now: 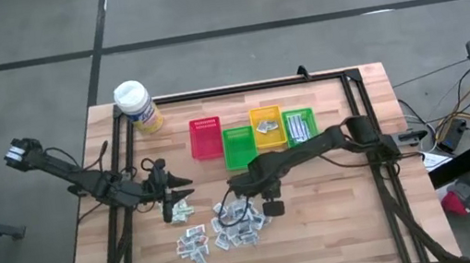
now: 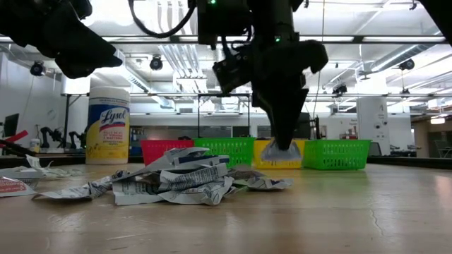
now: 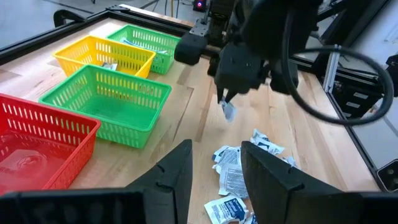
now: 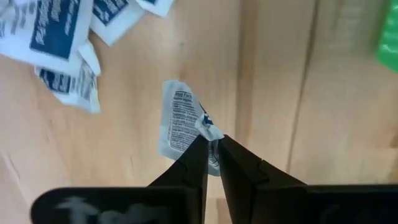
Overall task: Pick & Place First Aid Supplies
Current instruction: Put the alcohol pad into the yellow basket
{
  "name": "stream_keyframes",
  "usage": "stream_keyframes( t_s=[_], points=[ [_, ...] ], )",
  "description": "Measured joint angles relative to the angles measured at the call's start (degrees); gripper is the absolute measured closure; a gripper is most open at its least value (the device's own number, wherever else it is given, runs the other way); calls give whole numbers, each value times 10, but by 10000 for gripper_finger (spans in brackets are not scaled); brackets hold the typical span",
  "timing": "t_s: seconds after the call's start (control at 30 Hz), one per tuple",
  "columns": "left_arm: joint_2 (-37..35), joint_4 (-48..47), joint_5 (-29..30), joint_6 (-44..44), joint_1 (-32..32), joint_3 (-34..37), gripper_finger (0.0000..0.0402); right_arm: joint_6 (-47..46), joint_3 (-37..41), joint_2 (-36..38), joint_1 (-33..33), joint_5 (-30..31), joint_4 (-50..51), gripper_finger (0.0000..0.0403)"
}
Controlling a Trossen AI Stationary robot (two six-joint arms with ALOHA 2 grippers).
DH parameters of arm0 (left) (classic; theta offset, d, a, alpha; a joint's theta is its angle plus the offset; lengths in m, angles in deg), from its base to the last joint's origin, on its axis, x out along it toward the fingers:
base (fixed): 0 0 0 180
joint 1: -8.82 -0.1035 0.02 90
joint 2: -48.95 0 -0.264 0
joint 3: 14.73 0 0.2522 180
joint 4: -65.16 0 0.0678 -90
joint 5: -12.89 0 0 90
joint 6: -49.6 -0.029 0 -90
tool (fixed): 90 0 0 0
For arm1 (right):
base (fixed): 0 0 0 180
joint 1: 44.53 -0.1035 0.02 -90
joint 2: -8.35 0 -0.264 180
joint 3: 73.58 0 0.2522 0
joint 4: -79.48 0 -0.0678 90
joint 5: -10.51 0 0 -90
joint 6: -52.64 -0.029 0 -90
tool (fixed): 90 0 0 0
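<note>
Right gripper (image 4: 211, 142) with jaws pinched on one small white packet (image 4: 180, 121), lifted just above the table (image 1: 324, 230), near the packet pile (image 1: 221, 227), left gripper (image 3: 214, 165) jaws open beside the pile

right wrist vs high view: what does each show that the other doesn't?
Only the right wrist: the right gripper pinching a printed packet by its edge, lifted off the wood. Only the high view: the left gripper beside the pile, the four bins and the yellow bottle. Both show: loose packets on the table.
</note>
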Motion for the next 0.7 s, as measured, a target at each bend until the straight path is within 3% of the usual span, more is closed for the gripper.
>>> stream_keyframes(
  t_s=[0.33,0.7],
  points=[
    [0,0,0,0,0,0,271,0,-1,67,27,5,24,376],
    [0,0,0,0,0,0,271,0,-1,180,90,124,28,376]
  ],
)
